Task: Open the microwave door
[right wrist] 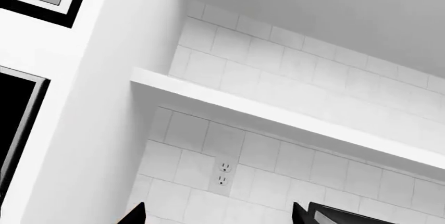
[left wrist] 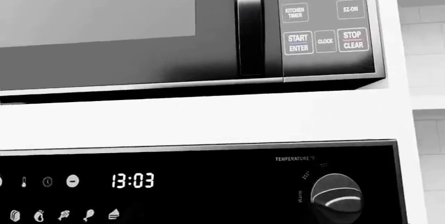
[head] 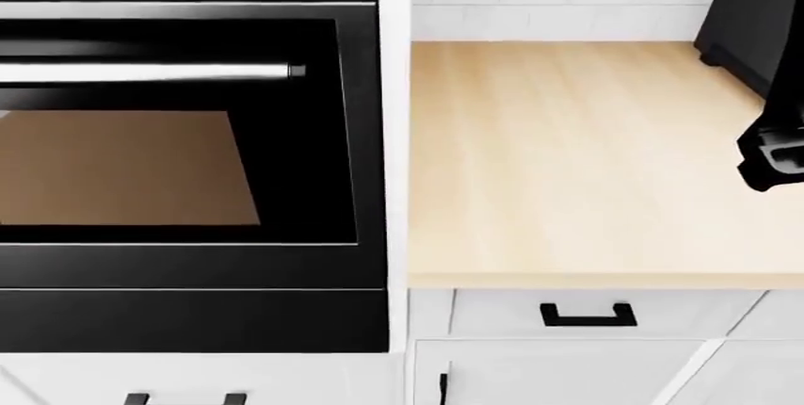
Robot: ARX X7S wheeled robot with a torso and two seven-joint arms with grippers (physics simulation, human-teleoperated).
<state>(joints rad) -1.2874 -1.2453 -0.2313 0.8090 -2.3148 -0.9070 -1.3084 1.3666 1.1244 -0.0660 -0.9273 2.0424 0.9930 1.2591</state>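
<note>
**A:** Black glass fills the left wrist view. Is that the door you want?

**B:** Yes. That is a built-in unit (left wrist: 125, 26) with a keypad (left wrist: 323, 26), set above the oven's control panel (left wrist: 208, 182). My left fingers do not show there, so I cannot tell how they stand.

**A:** And from the head?

**B:** The oven door (head: 188, 170) is at the left and the pale wood bench (head: 566, 160) at the right. A dark box (head: 747, 9) stands at the bench's far right corner. I take it for another appliance, not the microwave.

**A:** The right wrist?

**B:** My right fingers (right wrist: 135, 214) are spread and hold nothing. They face the tiled wall (right wrist: 278, 156), under a shelf (right wrist: 278, 117). The left arm looks nearer.
</note>
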